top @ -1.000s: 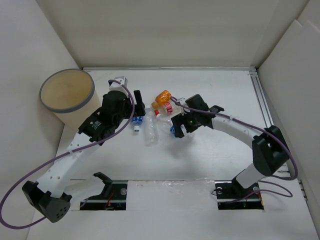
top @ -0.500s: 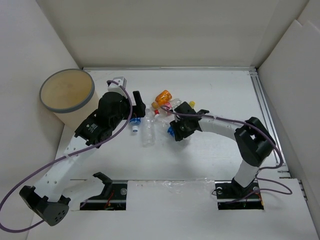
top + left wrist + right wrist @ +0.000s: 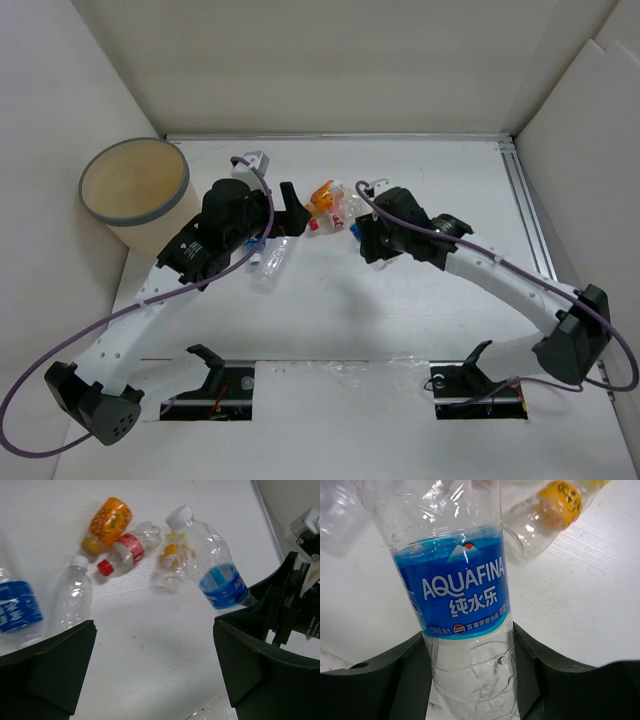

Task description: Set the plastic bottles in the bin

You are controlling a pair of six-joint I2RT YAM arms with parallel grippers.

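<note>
My right gripper (image 3: 470, 650) is shut on a clear plastic bottle with a blue Aquafina label (image 3: 462, 590), held off the table by its lower body. The left wrist view shows that bottle (image 3: 212, 565) tilted with its white cap up-left. On the table lie an orange bottle (image 3: 107, 522), a red-labelled bottle (image 3: 129, 550), a yellow-capped bottle (image 3: 170, 567), a clear white-capped bottle (image 3: 72, 597) and another blue-labelled one (image 3: 15, 605). My left gripper (image 3: 155, 680) hangs open above bare table near them. The bin (image 3: 135, 190), a cream bucket, stands at the far left.
White walls close in the table on the left, back and right. A metal rail (image 3: 525, 215) runs along the right side. The two arm bases sit at the near edge, with slots in the table beside them.
My right gripper closed on the blue-labelled bottle and lifted it toward the back, its arm stretching out. The clear white-capped bottle slid left and nearer. The left gripper stayed open.
</note>
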